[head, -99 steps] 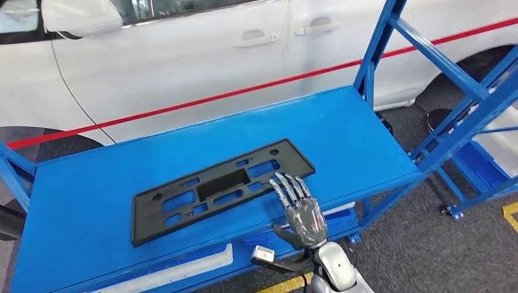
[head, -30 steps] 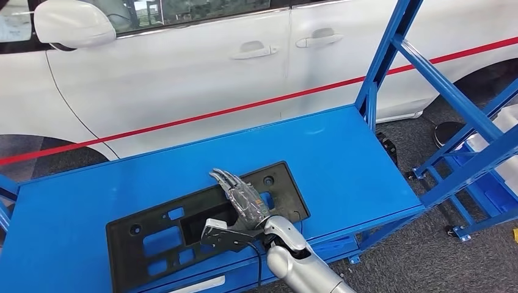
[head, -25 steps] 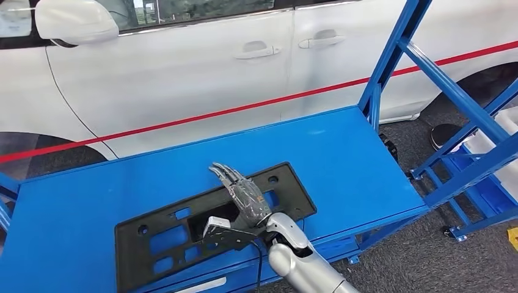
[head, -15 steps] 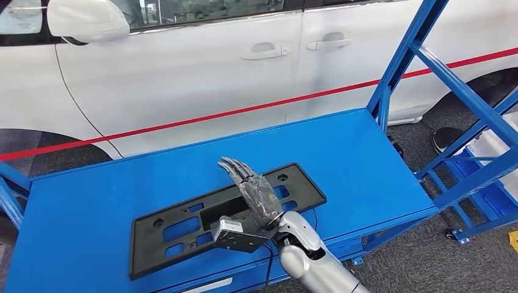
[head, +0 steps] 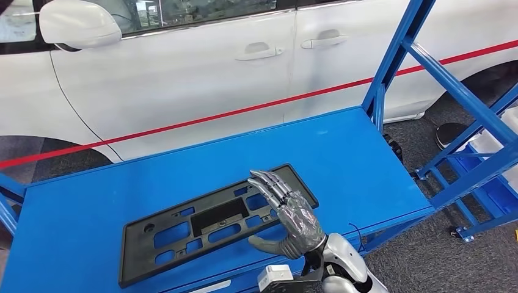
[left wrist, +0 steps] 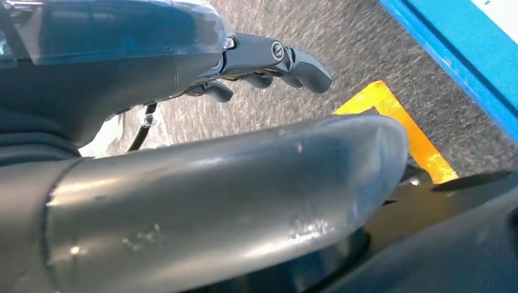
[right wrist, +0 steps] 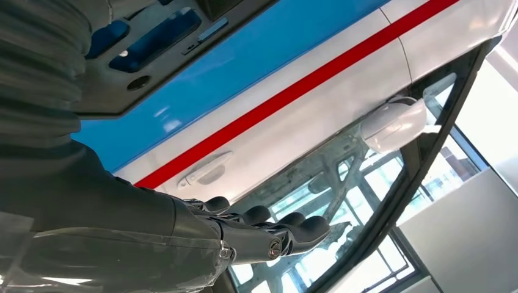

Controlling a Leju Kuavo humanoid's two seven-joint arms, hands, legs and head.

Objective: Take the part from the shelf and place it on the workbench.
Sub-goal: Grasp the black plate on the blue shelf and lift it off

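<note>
Though unlabelled, black part (head: 211, 223) under open right hand (head: 287, 213).

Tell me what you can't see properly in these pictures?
- Black part: in the head view the right hand covers its near right end, so touching can't be judged.
- Left hand: in the left wrist view, other fingers partly behind the nearest finger.
- White car: cut off by the head view's edges.
</note>
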